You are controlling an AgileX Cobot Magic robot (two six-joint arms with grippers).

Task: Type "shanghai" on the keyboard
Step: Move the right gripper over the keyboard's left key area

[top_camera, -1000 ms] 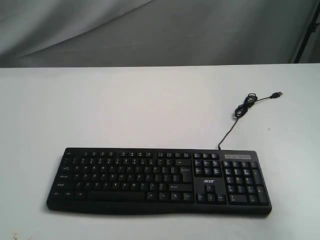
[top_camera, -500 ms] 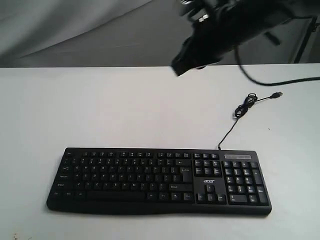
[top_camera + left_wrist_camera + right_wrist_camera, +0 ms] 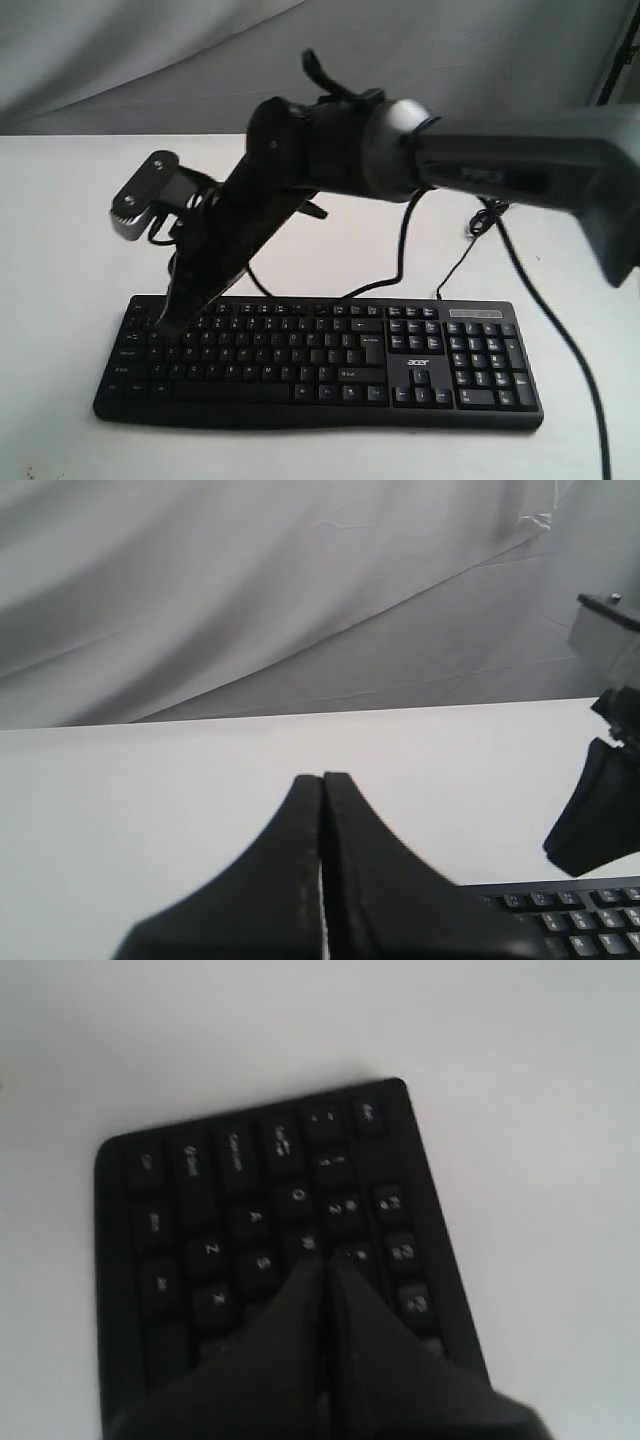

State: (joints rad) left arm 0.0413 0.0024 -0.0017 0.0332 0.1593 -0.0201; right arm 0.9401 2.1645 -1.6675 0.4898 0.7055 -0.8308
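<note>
Since half a second ago the right arm (image 3: 500, 160) has swung down from 3 o'clock across the white table (image 3: 60, 220). The keyboard (image 3: 320, 360) lies at the table's 6 o'clock edge. The right gripper (image 3: 165, 323), clenched empty, points at the keyboard's 9 o'clock end; the left gripper (image 3: 322, 780) is clenched empty too.
</note>
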